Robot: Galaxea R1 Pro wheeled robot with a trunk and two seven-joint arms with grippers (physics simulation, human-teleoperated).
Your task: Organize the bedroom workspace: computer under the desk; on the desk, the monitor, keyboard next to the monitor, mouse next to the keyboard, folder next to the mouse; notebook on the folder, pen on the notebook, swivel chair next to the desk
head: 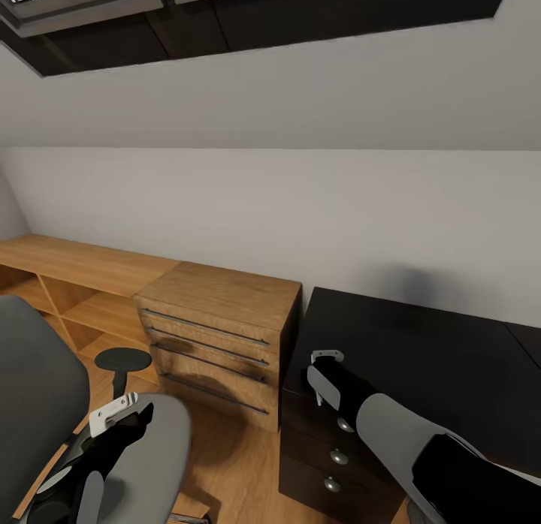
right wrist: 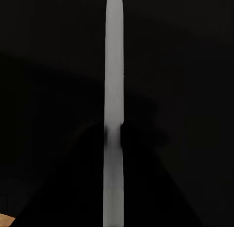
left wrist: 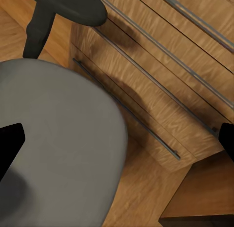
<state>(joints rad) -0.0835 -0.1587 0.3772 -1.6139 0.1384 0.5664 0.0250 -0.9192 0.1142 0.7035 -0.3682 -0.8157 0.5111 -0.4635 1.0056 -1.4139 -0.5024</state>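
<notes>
lowest in the head view, at the lower left of the frame, the left gripper hangs over the grey seat of the chair. the seat under it looks bare; i see no folder on the part that shows. the left wrist view shows dark finger tips at both side edges of the picture with the seat wide between them, so i'd call those fingers spread open.

at lower centre-right, the right gripper sits at the near left corner of the black desk, above the knobbed drawers. its wrist view is nearly all black with one pale upright strip; i cannot tell whether its fingers are open or closed.

so the chair lies left of the desk, with the wood chest farther back between them. my guess is the chair must come rightward toward the desk, and the left arm is plainly the nearer one to it.

beyond, at mid left, a low wood shelf runs along the white wall. the visible desk top carries nothing.
</notes>
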